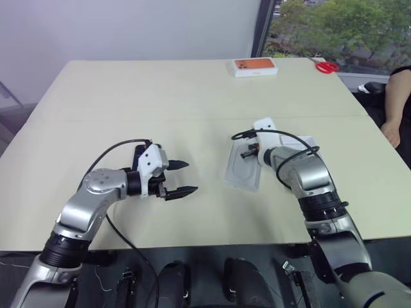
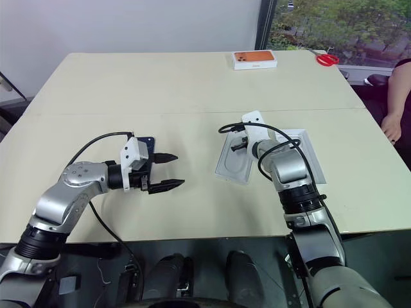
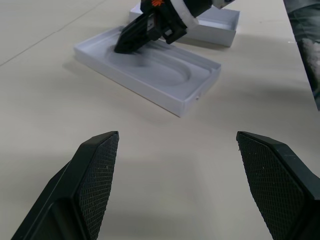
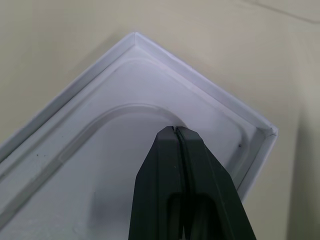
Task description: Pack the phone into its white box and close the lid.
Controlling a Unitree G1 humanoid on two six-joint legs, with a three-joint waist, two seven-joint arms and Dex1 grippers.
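The white box (image 2: pixel 228 168) lies open in the middle of the table, and a white insert with an oval recess seems to sit in it. My right gripper (image 2: pixel 239 145) is shut and empty, its tips (image 4: pixel 175 131) down in that recess near one corner. Just right of the box the lid (image 2: pixel 313 160) lies with its plain white inside up, partly hidden by my right arm. The dark phone (image 2: pixel 148 142) lies flat on the table to the left, mostly hidden behind my left wrist. My left gripper (image 1: pixel 186 178) hovers open and empty, pointing toward the box (image 3: pixel 165 75).
A white box with an orange picture (image 1: pixel 255 67) sits at the table's far edge, with red scissors (image 1: pixel 326 66) to its right. A person's arm (image 1: pixel 395 122) shows at the right edge. A seam crosses the table behind the box.
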